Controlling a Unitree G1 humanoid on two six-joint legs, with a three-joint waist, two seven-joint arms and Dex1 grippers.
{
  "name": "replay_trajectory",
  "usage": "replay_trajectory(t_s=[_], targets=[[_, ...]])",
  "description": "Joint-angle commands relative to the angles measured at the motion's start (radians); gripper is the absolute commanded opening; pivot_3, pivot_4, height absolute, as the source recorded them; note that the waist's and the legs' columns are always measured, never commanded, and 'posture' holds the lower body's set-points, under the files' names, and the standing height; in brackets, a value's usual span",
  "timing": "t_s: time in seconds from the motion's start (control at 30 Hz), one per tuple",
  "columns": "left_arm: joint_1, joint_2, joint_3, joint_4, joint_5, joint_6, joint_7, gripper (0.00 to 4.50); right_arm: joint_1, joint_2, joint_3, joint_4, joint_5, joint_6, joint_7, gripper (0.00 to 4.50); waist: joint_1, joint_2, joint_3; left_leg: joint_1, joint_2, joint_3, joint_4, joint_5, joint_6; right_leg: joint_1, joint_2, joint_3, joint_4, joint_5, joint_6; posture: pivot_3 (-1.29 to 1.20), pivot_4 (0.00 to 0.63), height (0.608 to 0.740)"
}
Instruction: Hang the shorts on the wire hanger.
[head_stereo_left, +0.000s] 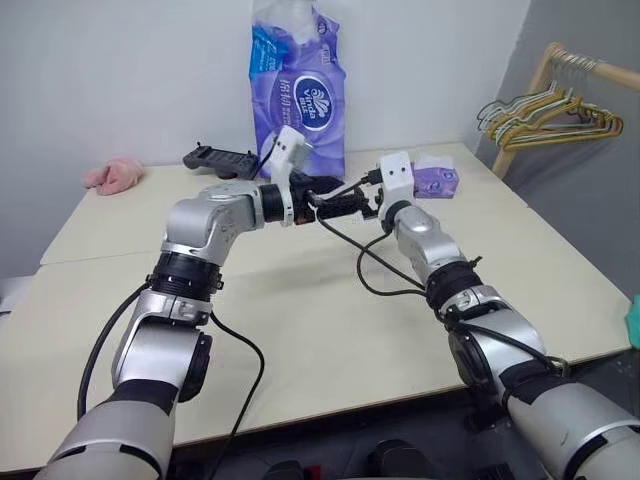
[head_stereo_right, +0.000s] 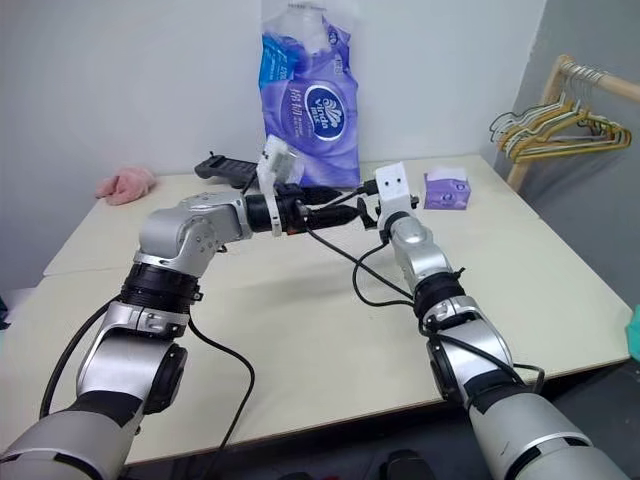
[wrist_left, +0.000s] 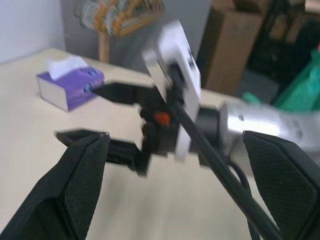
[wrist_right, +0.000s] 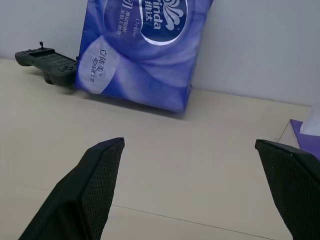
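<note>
Left hand (head_stereo_left: 345, 205) raised level over the table (head_stereo_left: 300, 320), pointing right, fingers spread and empty, right hand (wrist_left: 82, 112) just beside it, reaching far, released, teal plastic bag beyond the table's right edge.

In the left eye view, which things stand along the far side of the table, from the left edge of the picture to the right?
Pink fluffy cloth → black handheld controller → tall purple tissue pack → small purple tissue box → then, past the table, the bunch of hangers on a wooden rack.
</note>
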Motion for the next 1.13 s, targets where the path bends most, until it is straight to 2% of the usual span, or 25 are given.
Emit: replay_trajectory(t_s=[0.03, 0.17, 0.27, 0.4, 0.5, 0.63, 0.8, 1.0, 1.13], targets=[[0.095, 0.099, 0.248, -0.116, -0.090, 0.046, 0.091, 4.50, 0.107, -0.139, -0.138, -0.005, 0.045, 0.018, -0.063, 4.44, 0.015, 0.002, 0.001, -0.001, 0.000, 0.000, 0.000, 0.000, 0.000, 0.000, -0.001, -0.001, -0.002, 0.000, 0.000, 0.04, 0.007, 0.740], [0.237, 0.064, 0.347, -0.226, -0.118, 0.076, 0.210, 4.50, 0.186, -0.167, -0.177, -0.151, 0.048, 0.058, -0.064, 4.44, 0.021, 0.002, 0.002, -0.001, 0.000, 0.001, -0.001, 0.000, 0.000, 0.000, -0.001, 0.001, -0.002, -0.003, -0.001, 0.06, 0.013, 0.740], [0.294, 0.030, 0.359, -0.260, -0.057, 0.030, 0.295, 4.50, 0.236, -0.170, -0.189, -0.257, 0.039, 0.105, -0.064, 4.44, 0.023, 0.001, 0.003, 0.002, -0.001, 0.003, 0.000, 0.000, 0.000, 0.000, -0.001, 0.003, 0.002, -0.001, 0.000, 0.06, 0.013, 0.740], [0.404, -0.076, 0.334, -0.231, 0.207, -0.248, 0.609, 4.50, 0.362, -0.137, -0.163, -0.556, 0.031, 0.186, -0.053, 4.44, 0.057, 0.000, 0.004, 0.005, 0.000, 0.001, 0.000, 0.002, -0.001, 0.002, 0.000, 0.002, 0.008, -0.001, -0.001, 0.10, 0.017, 0.740], [0.509, -0.149, 0.309, -0.245, 0.320, -0.359, 0.734, 4.50, 0.434, -0.093, -0.106, -0.740, 0.026, 0.243, -0.021, 4.44, 0.076, 0.000, 0.004, 0.006, 0.000, 0.003, 0.000, 0.002, -0.001, 0.002, 0.000, 0.003, 0.009, -0.001, -0.001, 0.10, 0.017, 0.740], [0.590, -0.210, 0.256, -0.266, 0.389, -0.386, 0.785, 4.50, 0.527, -0.038, -0.029, -0.883, 0.033, 0.283, 0.053, 4.44, 0.096, -0.003, 0.005, 0.005, 0.000, 0.002, 0.001, 0.002, -0.001, 0.001, 0.000, 0.003, 0.009, -0.001, -0.001, 0.11, 0.018, 0.740], [0.646, -0.239, 0.164, -0.326, 0.443, -0.379, 0.770, 4.50, 0.595, 0.004, 0.050, -0.895, -0.020, 0.235, 0.077, 4.44, 0.132, -0.005, 0.004, 0.004, 0.000, 0.002, 0.001, 0.003, -0.001, 0.002, 0.000, 0.001, 0.007, -0.001, -0.001, 0.13, 0.013, 0.740], [0.689, -0.215, 0.077, -0.313, 0.539, -0.465, 0.742, 4.50, 0.578, 0.058, 0.017, -0.832, -0.037, 0.199, 0.006, 4.44, 0.133, -0.004, 0.005, 0.004, -0.001, 0.002, 0.001, 0.003, -0.001, 0.002, 0.000, 0.000, 0.007, -0.001, -0.001, 0.13, 0.017, 0.740], [0.678, -0.228, 0.107, -0.286, 0.520, -0.457, 0.755, 4.50, 0.581, 0.053, 0.010, -0.842, -0.045, 0.197, -0.004, 4.44, 0.133, -0.004, 0.005, 0.004, 0.000, 0.001, 0.001, 0.003, -0.001, 0.002, 0.000, 0.000, 0.007, -0.002, -0.002, 0.13, 0.025, 0.740]])
